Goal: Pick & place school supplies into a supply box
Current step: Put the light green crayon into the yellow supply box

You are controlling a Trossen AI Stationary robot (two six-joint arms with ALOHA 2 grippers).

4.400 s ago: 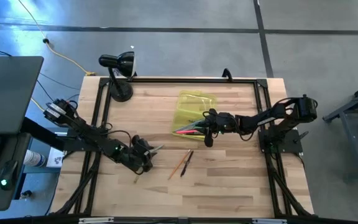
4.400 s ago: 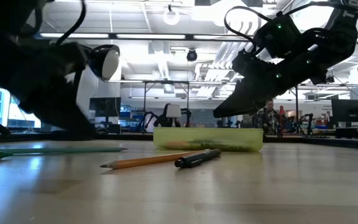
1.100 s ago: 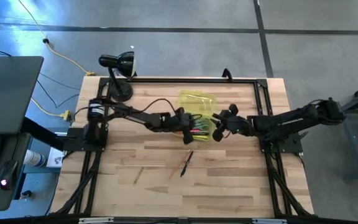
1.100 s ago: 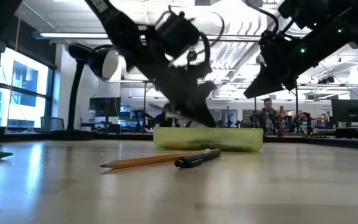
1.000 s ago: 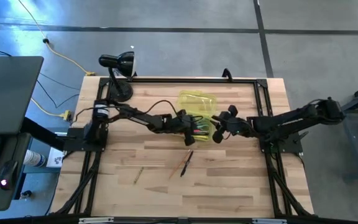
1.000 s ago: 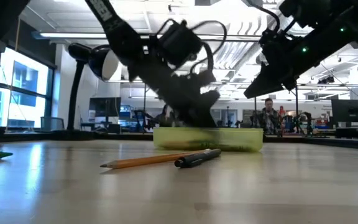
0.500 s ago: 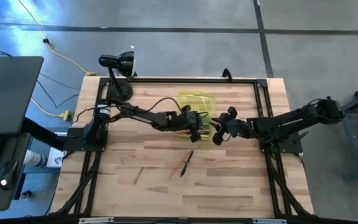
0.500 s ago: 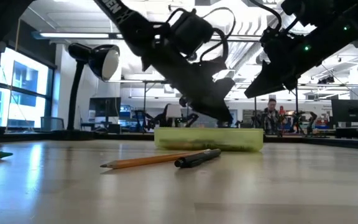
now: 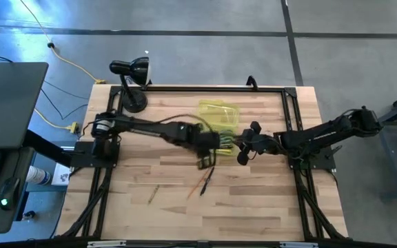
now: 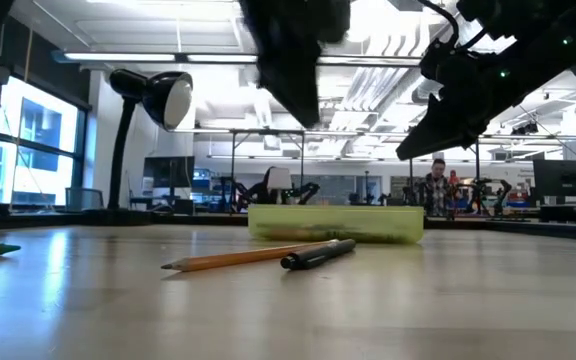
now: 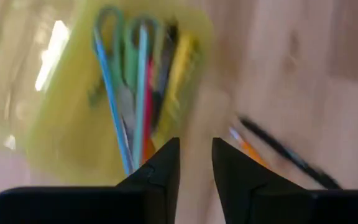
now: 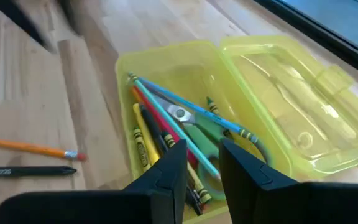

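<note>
We take the supply box [image 12: 185, 118] as our landmark: it lies open mid-bench [image 9: 164, 213], lid [image 12: 291, 106] folded back, so supplies can drop straight in. Inside it lie the scissors [image 12: 194, 121], a blue pencil [image 12: 185, 102] and several crayons [image 12: 145, 146].

Our left gripper [image 11: 196, 163] hangs over the box's front edge, fingers slightly apart and holding nothing. The right gripper [image 12: 204, 165] waits just beside the box, also slightly parted and empty, probably keeping clear.

An orange pencil [image 9: 196, 186] and black pen [image 9: 207, 180] rest just in front of the box; we judge those come next.
</note>
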